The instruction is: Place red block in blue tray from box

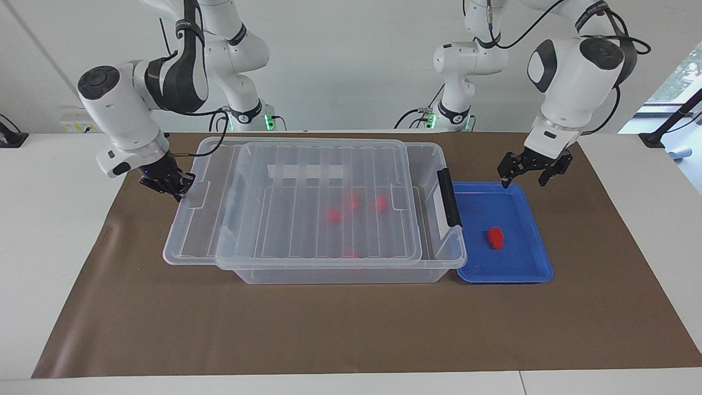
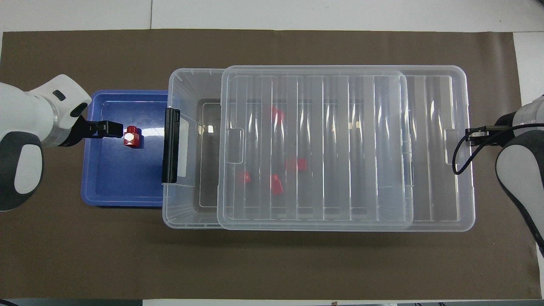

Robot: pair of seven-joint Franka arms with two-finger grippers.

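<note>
My left gripper (image 1: 529, 171) is hanging over the side edge of the blue tray (image 1: 526, 271) that is away from the box, and its fingers (image 1: 505, 167) are spreading wide with nothing between them. The red block (image 1: 496, 237) is lying in the tray, below my fingers and nearer to the box, apart from them. Its long side is pointing from the robots outward, I think. My right gripper (image 1: 174, 186) is sitting at the lid (image 1: 321, 203) at the right arm's end of the box (image 1: 351, 271), and I cannot tell if those fingers are pinching it. The lid is lying slid toward that end. Four more red blocks (image 1: 334, 215) are lying inside the box. I think my left arm is the near one for the tray.
</note>
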